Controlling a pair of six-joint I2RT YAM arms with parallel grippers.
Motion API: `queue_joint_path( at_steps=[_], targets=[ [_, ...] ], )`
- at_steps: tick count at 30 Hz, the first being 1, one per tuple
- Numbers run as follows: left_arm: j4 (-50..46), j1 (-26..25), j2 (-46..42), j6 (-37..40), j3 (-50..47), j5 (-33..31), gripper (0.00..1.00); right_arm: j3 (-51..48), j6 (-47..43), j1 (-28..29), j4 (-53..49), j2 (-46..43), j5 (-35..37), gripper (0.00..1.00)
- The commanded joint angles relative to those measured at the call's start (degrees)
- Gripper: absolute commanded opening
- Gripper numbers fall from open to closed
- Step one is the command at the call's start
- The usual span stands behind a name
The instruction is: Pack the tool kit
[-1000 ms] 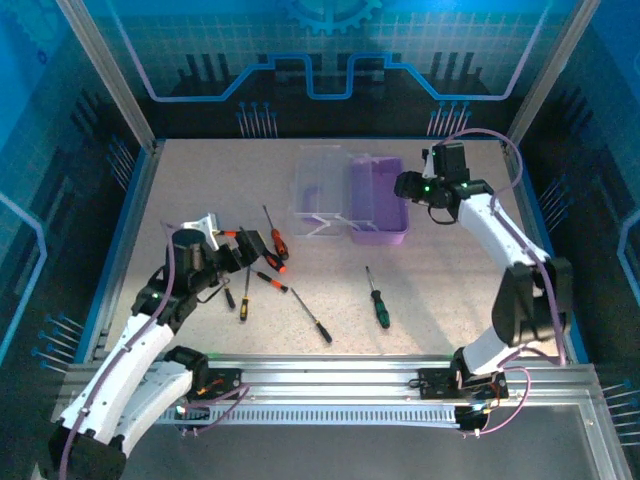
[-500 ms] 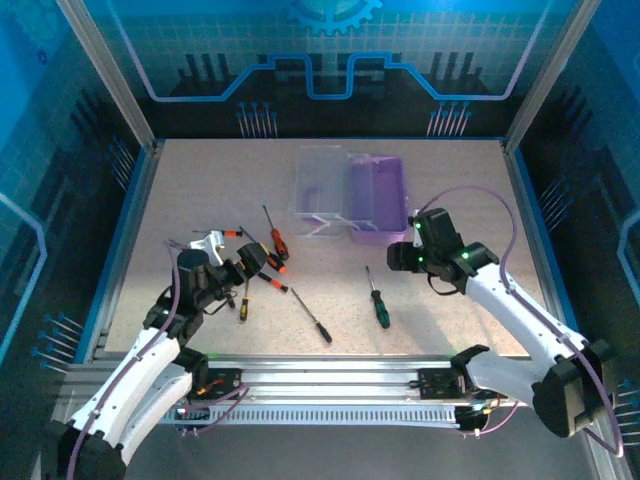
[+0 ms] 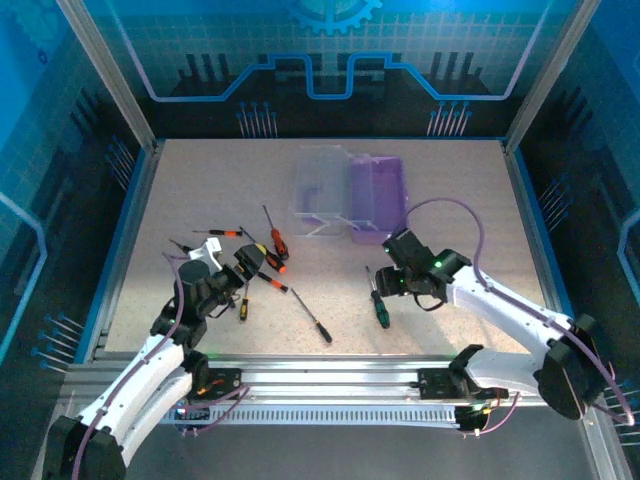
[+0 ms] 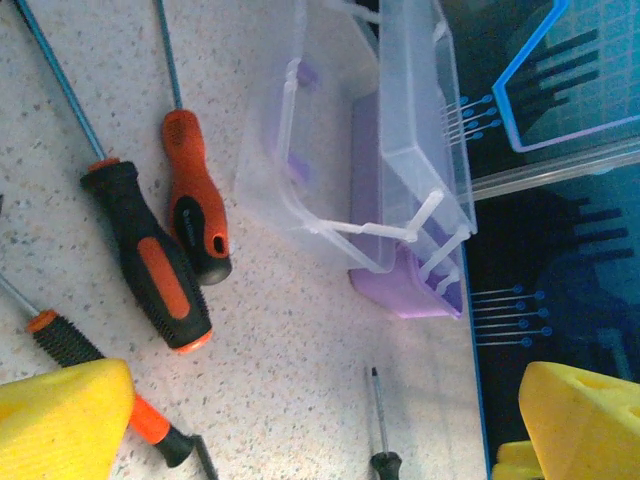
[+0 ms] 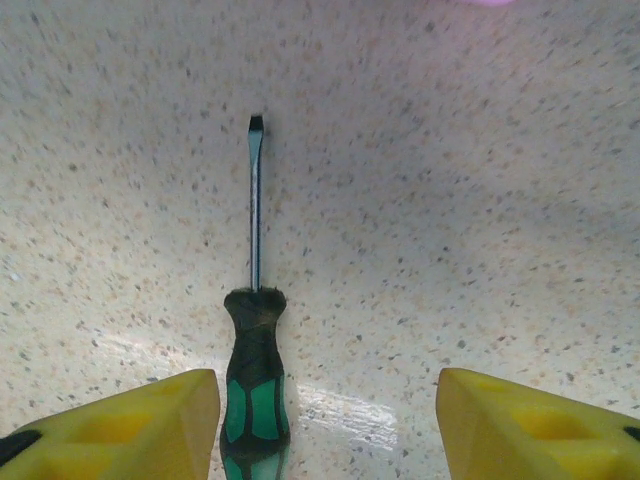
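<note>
The tool kit (image 3: 350, 198) lies open at the back middle of the table, with its purple base (image 3: 378, 200) on the right and its clear lid (image 3: 320, 188) on the left. A green-handled screwdriver (image 3: 379, 301) lies in front of it. My right gripper (image 3: 391, 276) hangs open over that screwdriver. Its handle (image 5: 255, 390) lies between the yellow fingers (image 5: 120, 430), close to the left one and not clamped. My left gripper (image 3: 236, 271) stands wide open above several orange-black screwdrivers (image 3: 272, 242), two of them with thick handles (image 4: 150, 265). The case (image 4: 370, 150) is ahead of it.
A slim screwdriver (image 3: 313, 318) lies alone between the two arms. Another short one (image 3: 243, 300) is by the left arm. Blue frame rails (image 3: 130, 230) and glass walls bound the table on the left, right and back.
My right arm has swung from beside the case down and left to the green-handled screwdriver. The left arm has drawn back slightly toward the near edge.
</note>
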Motion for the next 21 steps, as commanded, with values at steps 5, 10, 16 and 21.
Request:
queue_joint_path(
  at_steps=[5,10,16,21],
  targets=[
    [4.61,-0.72,1.17,-2.65,-0.90,-0.85,0.99,1.79,2.93,3.54,1.10,8.13,0.87,0.56],
    [2.56,-0.72,1.03,-4.10,0.56,-1.01,0.99,1.52,5.59,6.85,2.22,10.91,2.30,0.54],
    [-0.99,-0.73,0.87,-2.76,2.80,-2.87,0.99,-0.71,8.54,8.37,2.96,13.22,1.61,0.48],
    [-0.97,-0.72,1.69,-3.11,2.94,-3.64,0.99,-2.20,9.81,9.03,4.99,14.68,0.11,0.46]
  ],
)
